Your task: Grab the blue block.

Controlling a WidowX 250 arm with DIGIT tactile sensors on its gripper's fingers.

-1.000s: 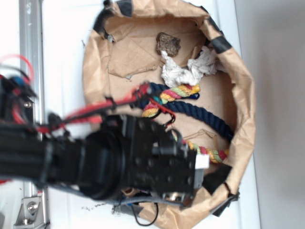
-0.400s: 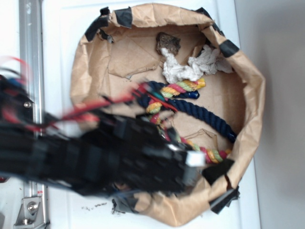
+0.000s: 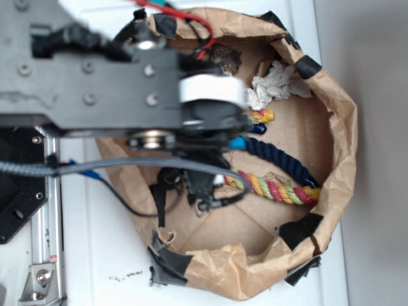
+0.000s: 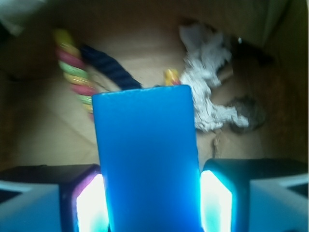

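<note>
In the wrist view the blue block (image 4: 147, 159) is a smooth bright blue rectangle standing up between my two fingers. My gripper (image 4: 150, 195) is shut on it, one pad against each long side, and holds it above the bin floor. In the exterior view my arm (image 3: 115, 76) is raised close to the camera and covers the bin's upper left. It hides the fingers. Only a small bright blue corner of the block (image 3: 237, 143) shows under the wrist.
A round brown paper bin (image 3: 335, 146) patched with black tape holds a navy rope (image 3: 280, 159), a multicoloured rope (image 3: 274, 189), a white rag (image 3: 275, 86) and a dark brown lump (image 3: 227, 58). A metal rail (image 3: 44, 223) runs along the left.
My arm has risen out of the bin's lower part and swung toward the top of the exterior view, much closer to the camera. The bin's lower floor is now uncovered.
</note>
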